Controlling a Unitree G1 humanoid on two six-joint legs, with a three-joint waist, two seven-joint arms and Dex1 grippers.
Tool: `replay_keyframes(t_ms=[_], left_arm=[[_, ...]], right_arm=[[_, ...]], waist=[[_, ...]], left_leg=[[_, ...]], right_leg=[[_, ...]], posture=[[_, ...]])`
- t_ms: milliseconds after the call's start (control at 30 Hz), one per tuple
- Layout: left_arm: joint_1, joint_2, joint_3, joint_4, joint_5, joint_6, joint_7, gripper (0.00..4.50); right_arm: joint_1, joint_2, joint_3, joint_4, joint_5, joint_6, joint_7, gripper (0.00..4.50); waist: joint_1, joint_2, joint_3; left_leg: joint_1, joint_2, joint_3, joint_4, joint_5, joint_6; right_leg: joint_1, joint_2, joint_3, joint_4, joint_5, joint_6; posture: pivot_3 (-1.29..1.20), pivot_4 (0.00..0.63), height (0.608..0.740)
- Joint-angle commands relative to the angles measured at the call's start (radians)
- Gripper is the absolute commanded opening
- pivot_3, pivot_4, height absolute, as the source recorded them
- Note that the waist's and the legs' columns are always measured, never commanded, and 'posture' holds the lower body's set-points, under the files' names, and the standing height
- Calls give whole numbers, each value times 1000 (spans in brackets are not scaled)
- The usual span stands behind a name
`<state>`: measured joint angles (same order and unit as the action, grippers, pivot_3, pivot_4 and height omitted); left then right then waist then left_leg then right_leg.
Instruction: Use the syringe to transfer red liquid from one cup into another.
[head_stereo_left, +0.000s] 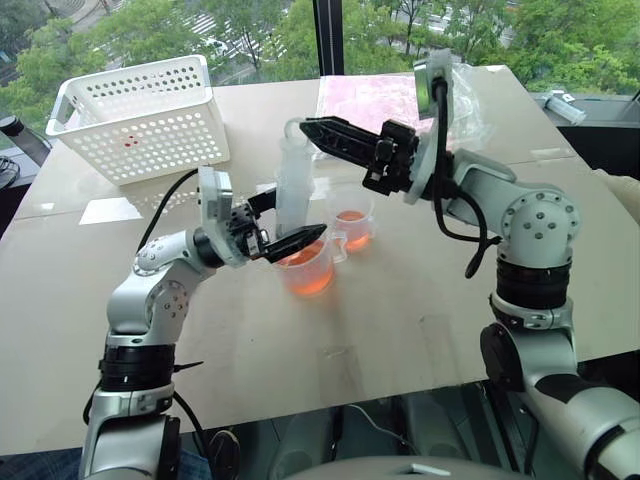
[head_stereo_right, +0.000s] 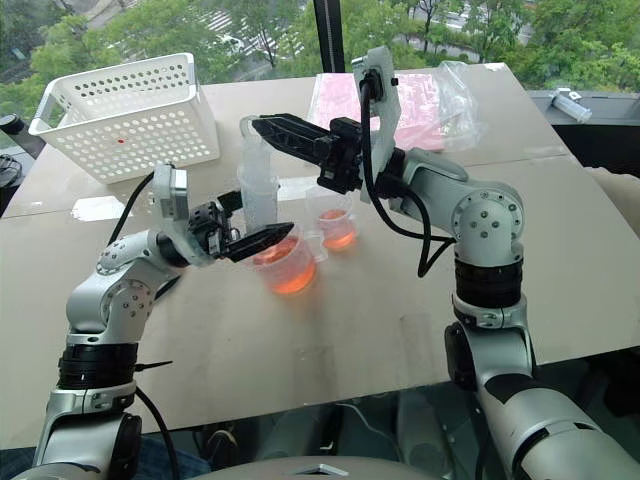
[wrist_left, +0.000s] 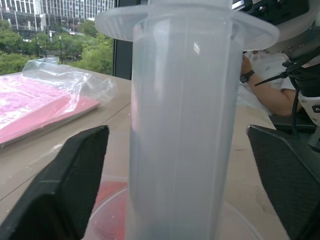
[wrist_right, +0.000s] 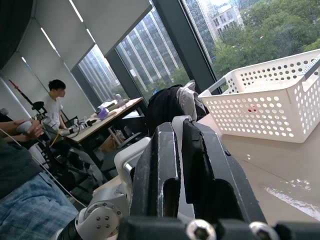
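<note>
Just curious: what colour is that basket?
White, dotted with holes; the basket shows best in the left eye view.

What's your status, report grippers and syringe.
Left gripper open around syringe. Right gripper shut at syringe top. Syringe upright in larger cup. Nothing obstructing.

clear syringe (head_stereo_left: 294, 185), orange-red liquid (head_stereo_left: 312, 277), white perforated basket (head_stereo_left: 140, 115), pink sheet (head_stereo_left: 370, 100).

Pale beige flat worktop (head_stereo_left: 400, 310). On it: white perforated plastic basket (head_stereo_left: 140, 115) at far left, pink flat sheet in a clear plastic bag (head_stereo_left: 375, 95) at far centre, larger clear plastic measuring cup with orange-red liquid (head_stereo_left: 308, 268) mid-worktop, smaller clear plastic cup (head_stereo_left: 353, 222) just beside it, farther back.
</note>
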<state>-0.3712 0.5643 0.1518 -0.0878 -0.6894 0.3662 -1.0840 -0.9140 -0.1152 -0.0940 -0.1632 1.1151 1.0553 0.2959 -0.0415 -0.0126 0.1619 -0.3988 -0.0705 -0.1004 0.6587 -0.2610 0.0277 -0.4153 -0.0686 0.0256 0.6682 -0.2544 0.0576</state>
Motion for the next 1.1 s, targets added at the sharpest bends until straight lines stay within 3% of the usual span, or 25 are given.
replay_keyframes(t_ms=[33,933,967,1000,1100], left_arm=[[14,7,4,-15,0,8,1,4471],[-16,0,20,-45,-42,64,36,4471],[-19,2,23,-46,-46,69,39,3980],[-22,4,26,-48,-48,70,37,3864],[-39,8,42,-59,-71,91,46,2475]], right_arm=[[-24,2,-10,-26,10,-22,1,0],[-22,-4,-11,-25,16,-10,-1,0],[-22,-3,-11,-25,16,-10,-2,0],[-21,-4,-11,-26,16,-10,-1,0],[-21,-4,-11,-25,19,-5,-1,0]], waist=[[0,0,0],[0,0,0],[0,0,0],[0,0,0],[0,0,0]], left_leg=[[0,0,0,0,0,0],[0,0,0,-1,0,0],[0,0,0,-1,0,0],[0,0,0,-1,0,0],[0,0,0,-2,0,0]], right_leg=[[0,0,0,0,0,0],[0,0,0,-1,0,0],[0,0,0,-1,0,0],[0,0,0,-1,0,0],[0,0,0,-1,0,0]], posture=[[0,150,740],[0,150,740],[0,150,740],[0,150,740],[0,150,740]])
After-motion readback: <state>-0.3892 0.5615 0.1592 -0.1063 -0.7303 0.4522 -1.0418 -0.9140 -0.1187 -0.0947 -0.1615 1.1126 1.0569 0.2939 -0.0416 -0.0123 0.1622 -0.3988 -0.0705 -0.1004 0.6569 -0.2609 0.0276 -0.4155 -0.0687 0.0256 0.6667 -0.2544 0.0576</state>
